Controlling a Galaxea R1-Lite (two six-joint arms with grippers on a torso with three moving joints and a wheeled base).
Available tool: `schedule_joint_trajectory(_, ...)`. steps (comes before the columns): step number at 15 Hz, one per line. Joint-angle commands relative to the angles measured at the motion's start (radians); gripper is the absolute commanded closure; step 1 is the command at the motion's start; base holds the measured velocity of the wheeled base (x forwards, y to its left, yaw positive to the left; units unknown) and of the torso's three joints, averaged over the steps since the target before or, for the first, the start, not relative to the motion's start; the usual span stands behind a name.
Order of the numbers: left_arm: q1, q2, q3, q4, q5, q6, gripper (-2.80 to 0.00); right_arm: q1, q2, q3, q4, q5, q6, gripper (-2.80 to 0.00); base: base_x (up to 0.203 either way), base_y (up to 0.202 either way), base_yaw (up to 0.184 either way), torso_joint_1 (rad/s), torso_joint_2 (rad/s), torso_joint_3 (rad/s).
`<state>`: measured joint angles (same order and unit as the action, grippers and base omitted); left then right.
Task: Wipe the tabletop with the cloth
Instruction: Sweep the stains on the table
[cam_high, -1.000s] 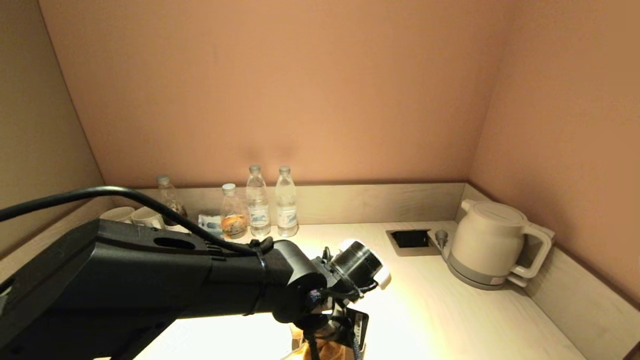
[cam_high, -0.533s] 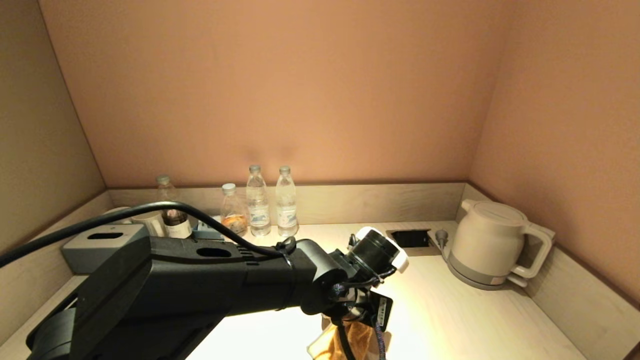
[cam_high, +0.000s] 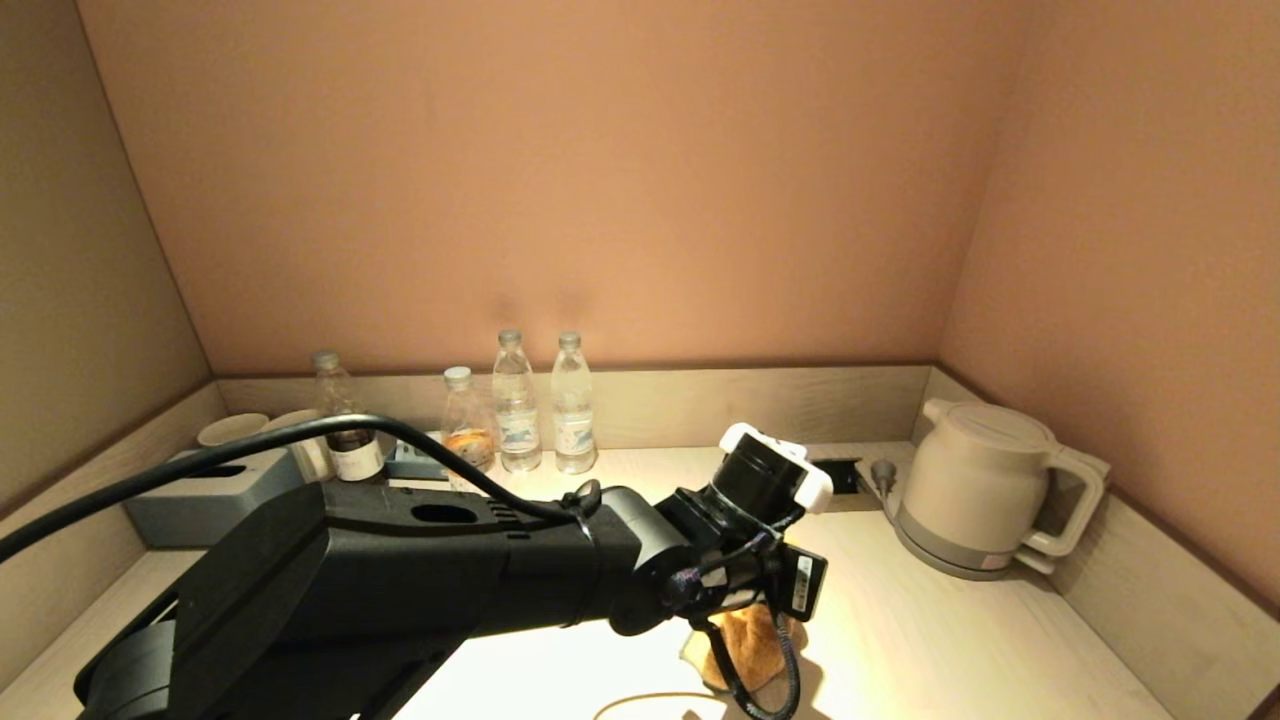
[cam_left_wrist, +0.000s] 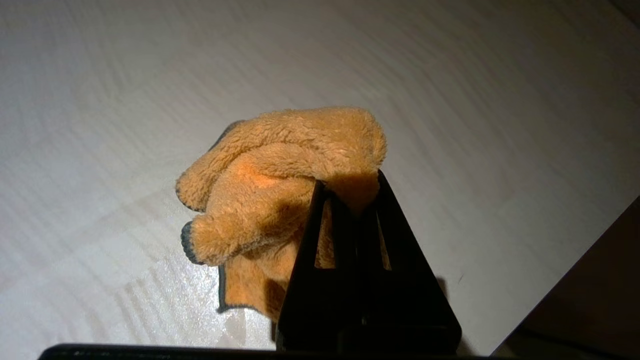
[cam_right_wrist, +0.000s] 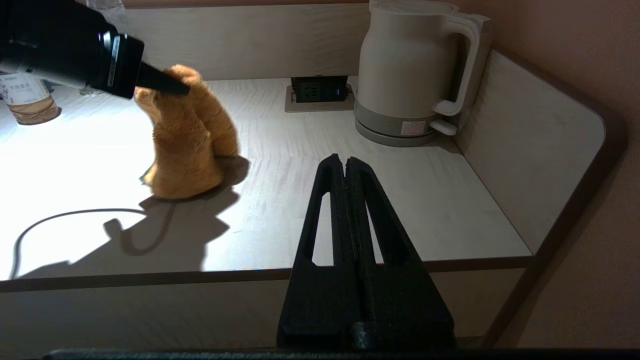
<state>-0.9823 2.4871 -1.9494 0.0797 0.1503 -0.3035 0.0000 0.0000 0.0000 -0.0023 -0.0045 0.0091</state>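
Note:
My left gripper (cam_left_wrist: 348, 180) is shut on an orange fleece cloth (cam_left_wrist: 280, 170) with a dark edge. The cloth (cam_high: 745, 645) hangs from the gripper (cam_high: 760, 615) with its lower folds resting on the pale wooden tabletop (cam_high: 900, 640), right of the middle. In the right wrist view the cloth (cam_right_wrist: 187, 140) stands bunched on the tabletop (cam_right_wrist: 310, 200) under the left gripper (cam_right_wrist: 175, 87). My right gripper (cam_right_wrist: 345, 159) is shut and empty, parked in front of the table's front edge; it is out of the head view.
A white kettle (cam_high: 985, 490) stands at the back right by a power socket (cam_high: 830, 475). Several bottles (cam_high: 520, 420), cups (cam_high: 232, 430) and a grey box (cam_high: 200, 500) line the back left. Walls close in on three sides. A cable's shadow (cam_high: 650, 700) lies near the front.
My left arm has swept to the right and a little farther back, dragging the cloth along the tabletop toward the kettle. The grey box has come into view.

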Motion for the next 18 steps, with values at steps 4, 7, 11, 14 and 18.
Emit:
schedule_joint_trajectory(4, -0.009, -0.058, 0.001, -0.089, 0.000, 0.020, 0.00, 0.000, 0.000, 0.000, -0.001, 0.000, 0.000, 0.00, 0.000, 0.000, 0.000, 0.000, 0.00, 0.000)
schedule_joint_trajectory(7, -0.026, -0.097, 0.000, -0.205, -0.019, 0.074, 0.00, 0.000, 0.000, 0.000, -0.001, 0.000, 0.000, 0.00, 0.000, 0.000, 0.000, 0.000, 0.00, 0.000)
schedule_joint_trajectory(11, -0.012, 0.043, -0.003, -0.255, -0.057, 0.107, 0.00, 0.000, 0.000, 0.000, -0.001, 0.000, 0.000, 0.00, 0.000, 0.000, 0.000, 0.000, 0.00, 0.000)
schedule_joint_trajectory(14, 0.006, 0.126, -0.003, -0.277, -0.057, 0.149, 0.00, 0.000, 0.000, 0.000, -0.001, 0.000, 0.000, 0.00, 0.000, 0.000, 0.000, 0.000, 0.00, 0.000)
schedule_joint_trajectory(18, 0.025, 0.147, -0.005, -0.278, -0.060, 0.173, 0.00, 0.000, 0.000, 0.000, -0.001, 0.000, 0.000, 0.00, 0.000, 0.000, 0.000, 0.000, 0.00, 0.000)
